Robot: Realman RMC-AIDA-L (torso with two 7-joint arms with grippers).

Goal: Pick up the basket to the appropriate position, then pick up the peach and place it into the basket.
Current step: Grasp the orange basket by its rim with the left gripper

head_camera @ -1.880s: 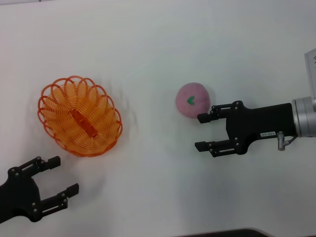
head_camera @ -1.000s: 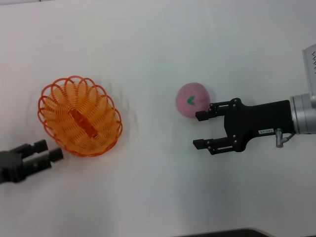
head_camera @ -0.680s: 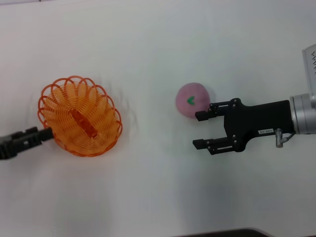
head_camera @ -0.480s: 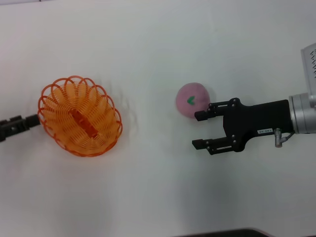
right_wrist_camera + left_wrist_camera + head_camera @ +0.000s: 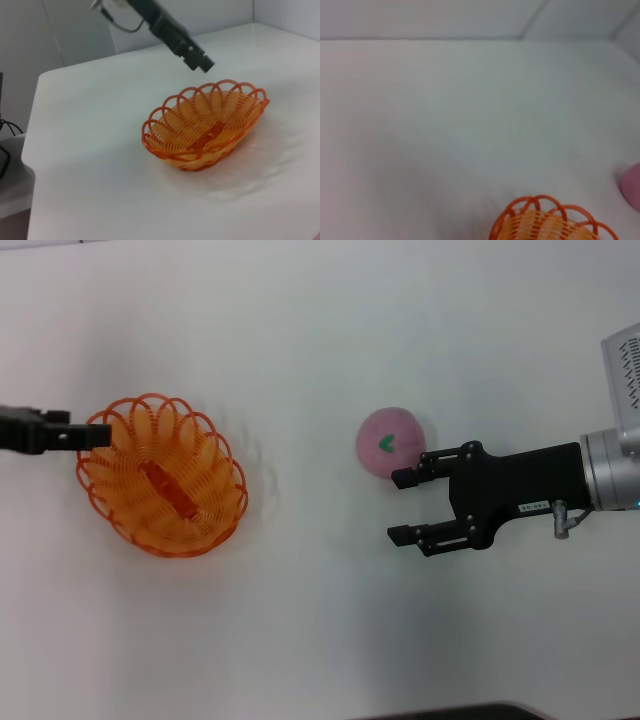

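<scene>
Right gripper [image 5: 402,507] with jaws spread wide, upper tip just beside the round, soft pink peach [image 5: 390,442], left gripper [image 5: 98,437] with jaws open at the looped rim of the oval orange basket [image 5: 160,475], smooth white bench [image 5: 320,340]

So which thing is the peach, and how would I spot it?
Look at the white table, then right of the orange basket. The peach lies by the right gripper and its open fingers. It is the only round pink ball, with a small green leaf mark.
</scene>
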